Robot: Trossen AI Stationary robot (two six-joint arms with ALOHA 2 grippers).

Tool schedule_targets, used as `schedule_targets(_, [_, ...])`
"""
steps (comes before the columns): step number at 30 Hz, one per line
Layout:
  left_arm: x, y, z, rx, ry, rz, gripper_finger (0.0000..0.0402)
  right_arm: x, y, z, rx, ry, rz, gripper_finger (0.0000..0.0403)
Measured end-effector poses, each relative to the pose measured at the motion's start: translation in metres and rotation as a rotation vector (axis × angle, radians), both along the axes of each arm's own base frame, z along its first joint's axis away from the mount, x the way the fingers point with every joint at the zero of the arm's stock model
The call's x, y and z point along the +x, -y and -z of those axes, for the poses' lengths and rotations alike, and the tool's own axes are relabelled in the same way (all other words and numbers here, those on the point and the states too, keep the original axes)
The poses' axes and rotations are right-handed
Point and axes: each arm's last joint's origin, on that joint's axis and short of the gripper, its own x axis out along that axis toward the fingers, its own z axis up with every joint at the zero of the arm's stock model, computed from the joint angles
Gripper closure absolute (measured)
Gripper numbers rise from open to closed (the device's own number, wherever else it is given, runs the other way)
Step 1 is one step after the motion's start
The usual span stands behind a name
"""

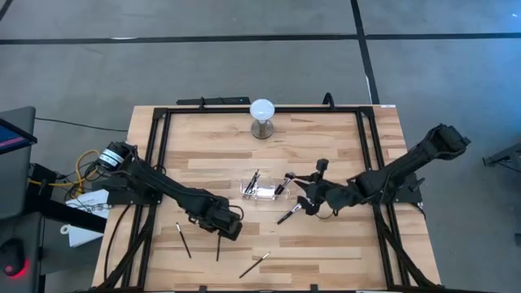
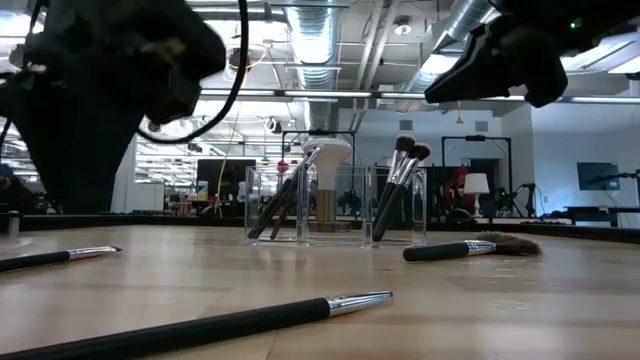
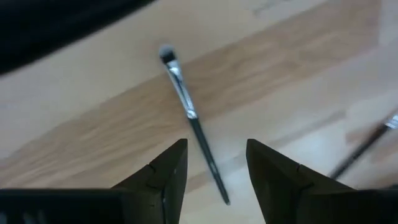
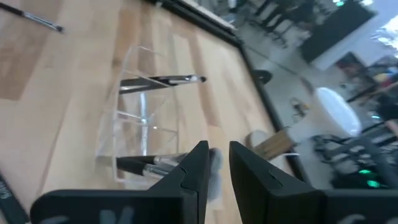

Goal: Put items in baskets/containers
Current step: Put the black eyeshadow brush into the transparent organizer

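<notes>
so the table (image 1: 326, 155) is pale planked wood, smooth with a soft satin sheen, framed by matt black metal rails (image 1: 163, 138). the small rectangular holder (image 1: 262, 192) looks like clear glossy plastic or acrylic, glinting at the edges. the slim brushes (image 3: 191, 118) have matt black handles, shiny silver metal ferrules and soft-looking bristle tips. the white globe (image 1: 262, 108) is smooth and milky on a brown wooden base. both arms' fingers (image 3: 163, 180) look like dull dark plastic
</notes>
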Motion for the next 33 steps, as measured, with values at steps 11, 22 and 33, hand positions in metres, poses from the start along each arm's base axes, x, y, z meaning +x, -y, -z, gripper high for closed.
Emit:
schedule_targets(11, [0.009,-0.006,0.033,0.014,-0.099,-0.028,0.0254,0.007,0.019,0.002,0.083,-0.059,-0.072,0.0348])
schedule_targets(22, [0.009,-0.005,0.048,0.048,-0.149,0.069,0.0299,0.004,0.017,0.006,0.132,-0.098,-0.095,0.0348])
schedule_targets(33, [0.006,-0.007,0.049,0.089,-0.160,0.203,0.0385,-0.001,0.005,0.007,0.193,-0.104,-0.126,0.0348])
